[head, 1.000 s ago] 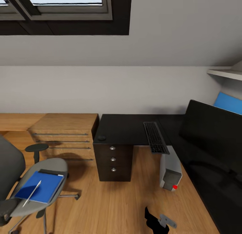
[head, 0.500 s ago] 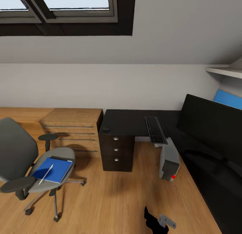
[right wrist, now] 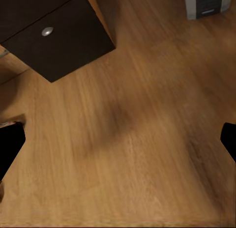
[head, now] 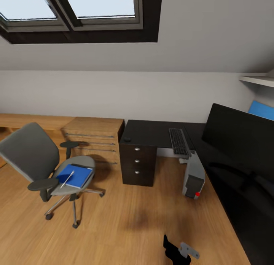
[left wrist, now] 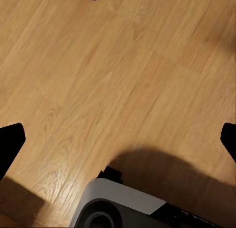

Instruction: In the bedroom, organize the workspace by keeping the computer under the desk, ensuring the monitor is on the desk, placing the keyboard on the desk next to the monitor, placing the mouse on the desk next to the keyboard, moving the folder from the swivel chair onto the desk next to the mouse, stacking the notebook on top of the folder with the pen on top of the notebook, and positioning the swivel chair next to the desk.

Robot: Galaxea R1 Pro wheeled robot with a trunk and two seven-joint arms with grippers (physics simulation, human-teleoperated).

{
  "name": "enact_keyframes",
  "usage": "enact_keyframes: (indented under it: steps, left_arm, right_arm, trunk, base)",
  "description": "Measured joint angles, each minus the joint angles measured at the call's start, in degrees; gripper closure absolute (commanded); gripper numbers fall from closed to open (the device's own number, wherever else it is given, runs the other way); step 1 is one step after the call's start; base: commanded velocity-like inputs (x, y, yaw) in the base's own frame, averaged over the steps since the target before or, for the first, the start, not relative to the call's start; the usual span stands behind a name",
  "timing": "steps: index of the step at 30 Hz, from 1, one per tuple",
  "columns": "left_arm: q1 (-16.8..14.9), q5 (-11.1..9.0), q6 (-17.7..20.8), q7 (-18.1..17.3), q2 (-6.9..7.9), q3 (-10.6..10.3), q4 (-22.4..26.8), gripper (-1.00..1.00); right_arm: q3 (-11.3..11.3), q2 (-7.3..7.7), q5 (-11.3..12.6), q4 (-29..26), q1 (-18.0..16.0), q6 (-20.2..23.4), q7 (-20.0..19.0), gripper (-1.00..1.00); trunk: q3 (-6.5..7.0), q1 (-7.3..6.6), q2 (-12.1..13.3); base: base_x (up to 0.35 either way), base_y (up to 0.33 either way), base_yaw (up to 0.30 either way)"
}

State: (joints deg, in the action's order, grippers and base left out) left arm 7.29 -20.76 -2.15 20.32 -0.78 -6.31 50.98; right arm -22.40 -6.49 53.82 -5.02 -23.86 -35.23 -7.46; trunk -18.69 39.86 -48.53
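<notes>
Overhead, a skylight (head: pixel 72 6) is set in the sloping ceiling, and below it a wooden floor (head: pixel 125 227) runs across the room. Largest of the furniture is the desk (head: pixel 152 132), a glossy black L-shaped top whose long arm runs down the right side of the head view, with black drawers (head: pixel 137 166) under its far corner. On that right arm stands the monitor (head: pixel 239 137), its black front facing into the room. A light wooden cabinet (head: pixel 95 137) sits against the wall just beside the drawers. Well apart from the desk, on the open floor to the left, is the swivel chair (head: pixel 26 154), grey with black armrests. The computer (head: pixel 194 177) stands on the floor under the desk edge, a red mark low on its front. The keyboard (head: pixel 179 142) lies on the desk top near the monitor, one end reaching the front edge. On the chair seat lies the folder (head: pixel 82 177), bright blue, with a dark strip of notebook (head: pixel 80 166) showing along its far edge and the pen (head: pixel 66 179) lying across it. The mouse (head: pixel 126 139), a small dark lump, rests at the desk corner above the drawers.

Each wrist view looks down at bare floor with dark fingertips at both edges: the left gripper (left wrist: pixel 118 139) and the right gripper (right wrist: pixel 118 139) both stand spread wide, holding nothing.
</notes>
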Motion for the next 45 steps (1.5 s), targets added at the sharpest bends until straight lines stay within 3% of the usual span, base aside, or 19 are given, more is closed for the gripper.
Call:
enact_keyframes:
  steps: [8,21,29,45]
  left_arm:
    - [0.0,0.0,0.0,0.0,0.03,0.0,0.0,-1.00]
    - [0.0,0.0,0.0,0.0,-0.04,0.0,-0.5,-1.00]
    - [0.0,0.0,0.0,0.0,-0.05,0.0,-0.7,-1.00]
    - [0.0,0.0,0.0,0.0,-0.02,0.0,-0.7,-1.00]
  right_arm:
    - [0.0,0.00,0.0,0.0,0.0,0.0,0.0,-1.00]
    - [-0.1,0.00,-0.5,0.8,0.0,0.0,0.0,-1.00]
    - [0.0,0.00,-2.3,0.8,0.0,0.0,0.0,-1.00]
    - [0.0,0.00,-2.6,0.8,0.0,0.0,0.0,-1.00]
  trunk:
    - [0.00,0.00,0.0]
    - [0.00,0.00,0.0]
    - [0.00,0.00,0.0]
    - [0.06,0.00,0.0]
  base:
    - [-0.333,-0.015,0.220]
    - [-0.334,-0.031,0.029]
    - [-0.310,-0.165,0.001]
    - [-0.297,-0.197,-0.036]
